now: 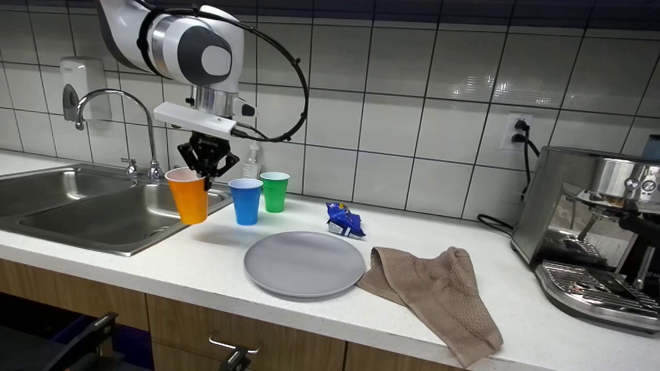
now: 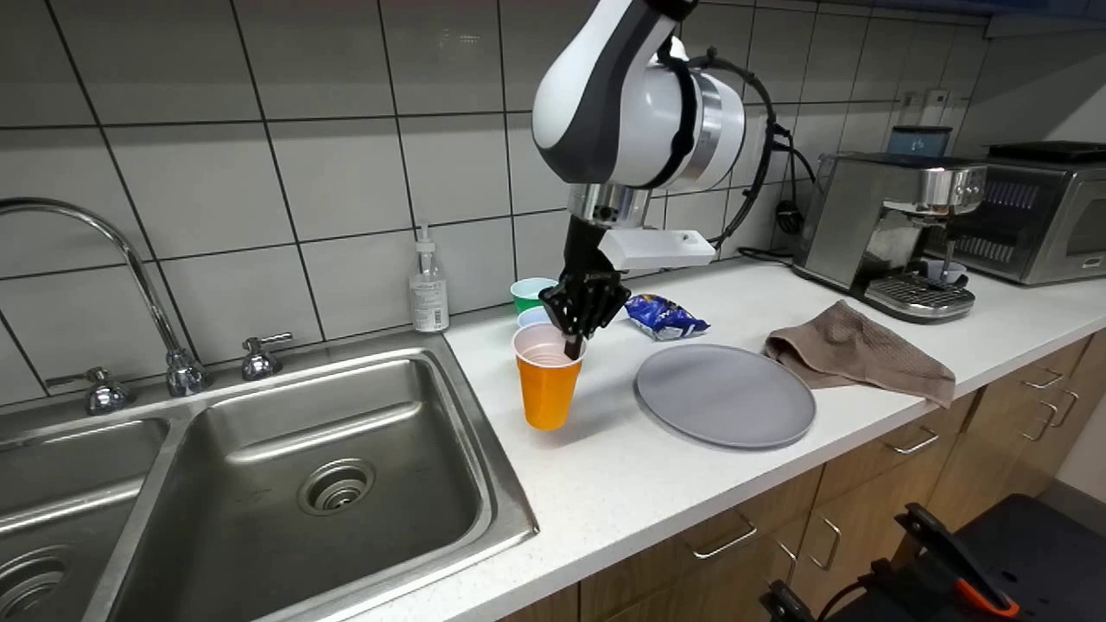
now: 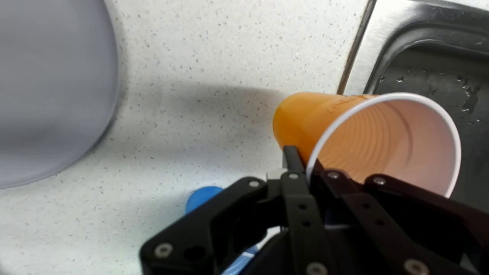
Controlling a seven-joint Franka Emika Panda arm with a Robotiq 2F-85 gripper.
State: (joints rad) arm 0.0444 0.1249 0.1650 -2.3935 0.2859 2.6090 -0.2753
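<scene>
Holding an orange cup [image 1: 190,201] aloft by its rim, over the counter [image 1: 206,263] near the sink [image 2: 503,485].
Pinched in the gripper [image 1: 207,180], with fingers [image 3: 292,158] pressed onto the cup's side from inside and out, probably for a firm hold on so thin an edge while leaving most of the mouth uncovered. Leaning off upright, perhaps from hanging by one side. Close to a blue cup [image 1: 246,203] and, beyond, a green cup [image 1: 275,193], both upright. Farther off from a grey plate [image 1: 304,264] and, beside it, a brown cloth [image 1: 433,281], both perhaps set away from the sink for dryness.
</scene>
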